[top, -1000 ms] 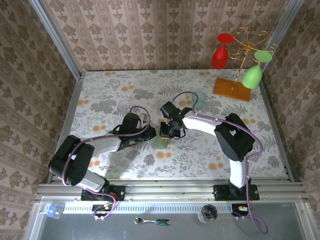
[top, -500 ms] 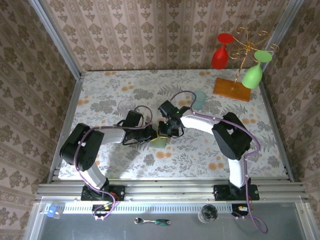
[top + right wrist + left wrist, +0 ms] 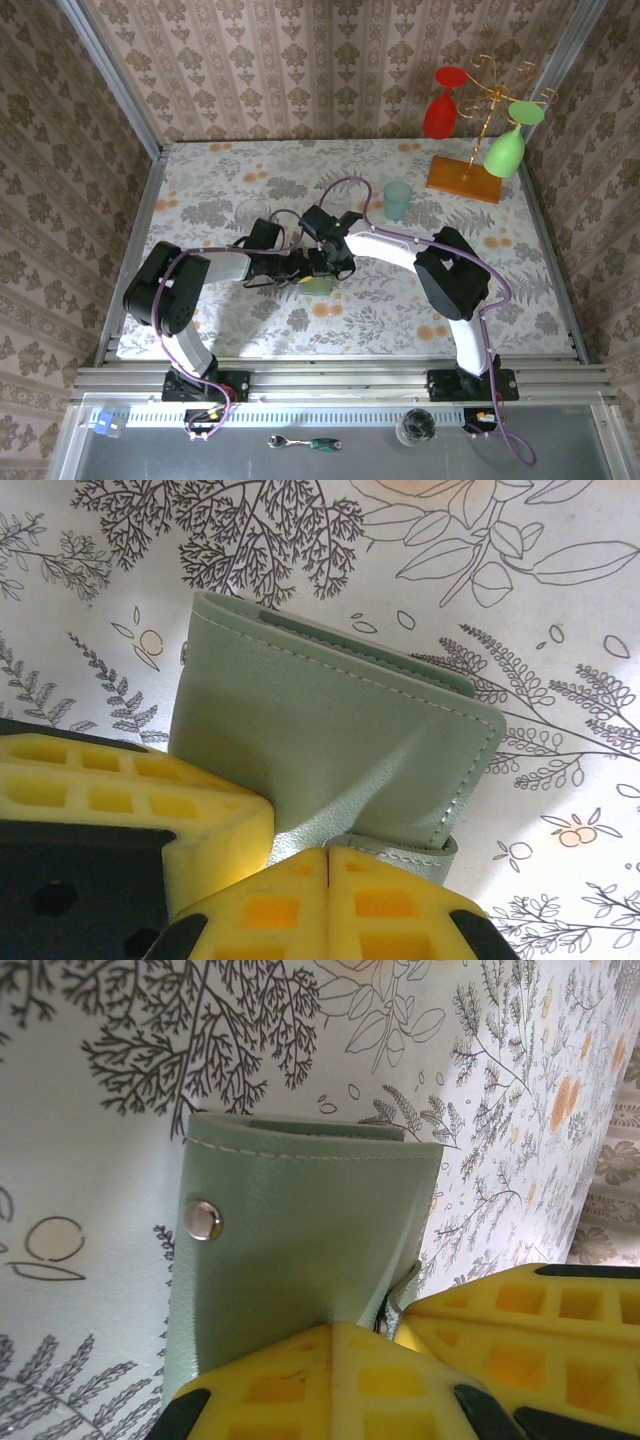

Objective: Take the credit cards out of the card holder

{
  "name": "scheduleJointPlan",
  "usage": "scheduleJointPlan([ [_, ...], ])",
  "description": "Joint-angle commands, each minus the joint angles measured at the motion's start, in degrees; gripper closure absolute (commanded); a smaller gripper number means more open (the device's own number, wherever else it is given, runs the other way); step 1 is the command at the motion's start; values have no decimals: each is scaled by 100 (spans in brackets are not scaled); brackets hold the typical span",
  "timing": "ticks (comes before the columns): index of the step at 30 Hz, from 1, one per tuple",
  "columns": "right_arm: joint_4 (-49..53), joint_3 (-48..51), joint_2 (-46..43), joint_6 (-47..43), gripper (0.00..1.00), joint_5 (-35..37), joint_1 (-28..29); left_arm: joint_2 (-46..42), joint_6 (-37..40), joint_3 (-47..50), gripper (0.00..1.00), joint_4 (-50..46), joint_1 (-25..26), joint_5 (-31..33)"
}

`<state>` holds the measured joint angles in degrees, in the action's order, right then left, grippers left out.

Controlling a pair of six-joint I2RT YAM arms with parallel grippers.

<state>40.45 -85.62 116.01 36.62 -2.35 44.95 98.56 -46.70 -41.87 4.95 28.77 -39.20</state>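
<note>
The right arm has shifted left since a second ago, with the left elbow pulled in and the teal cup (image 3: 398, 200) now uncovered. The left hand (image 3: 385, 1325) and right hand (image 3: 325, 855) are each clamped on the card holder (image 3: 300, 1230). It's folded shut, mid-desk (image 3: 200, 180), between them. The snap stud (image 3: 203, 1220) faces the left wrist camera.

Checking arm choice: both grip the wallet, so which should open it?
Probably right: the right gripper pinches the wallet at a corner where layers part; the left gripper clamps an edge near the snap, steadying it.
</note>
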Motion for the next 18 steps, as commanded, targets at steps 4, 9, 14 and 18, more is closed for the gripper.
scheduleJointPlan([
  [4, 1530, 71, 213, -300, 100, 1164, 19, 550, 179, 302, 100, -1128, -74, 856],
  [9, 1680, 16, 69, -269, 100, 1532, 67, 585, 180, 302, 100, -1121, -74, 837],
  [14, 1731, -11, -167, -293, 100, 1758, 69, 624, 179, 285, 100, -1110, -56, 828],
  [18, 1817, -16, -175, -309, 100, 1829, 65, 682, 180, 273, 100, -1097, -56, 801],
])
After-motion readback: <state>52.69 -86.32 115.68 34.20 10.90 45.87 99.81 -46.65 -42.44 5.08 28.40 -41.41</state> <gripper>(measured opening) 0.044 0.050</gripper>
